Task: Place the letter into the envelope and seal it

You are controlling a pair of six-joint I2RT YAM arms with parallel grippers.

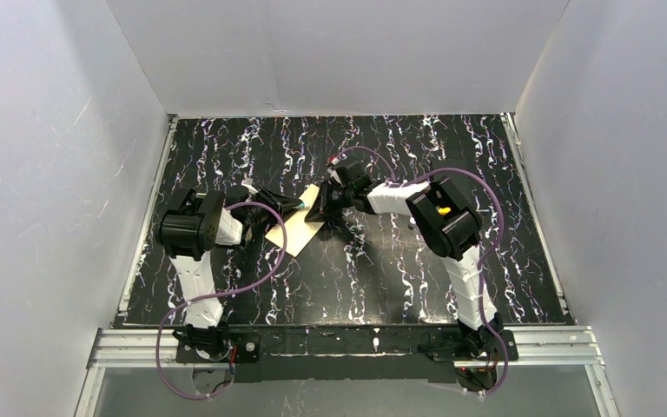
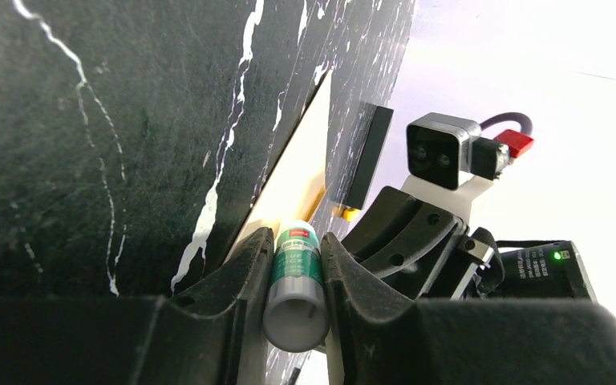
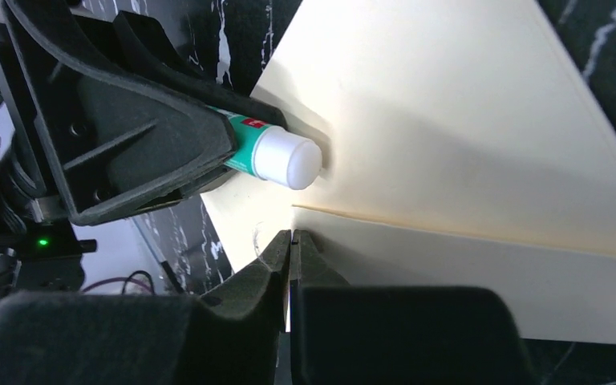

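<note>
envelope [image 1: 298,228], cream paper, lies left of centre on the table [image 1: 521,217], a black top streaked with white veins, between the two grippers. right gripper [image 3: 291,241] has its jaws pressed almost together, pinching a thin edge of the envelope beside a crease line. left gripper [image 2: 297,245] has its jaws narrow around a glue stick [image 2: 294,282] with a green label, and the stick's white cap touches the paper just beside that crease. plain white walls [image 1: 339,52] close the table in at the back and on both sides. a metal rail [image 1: 356,346] runs along the near edge, where both arm bases are bolted.
</note>
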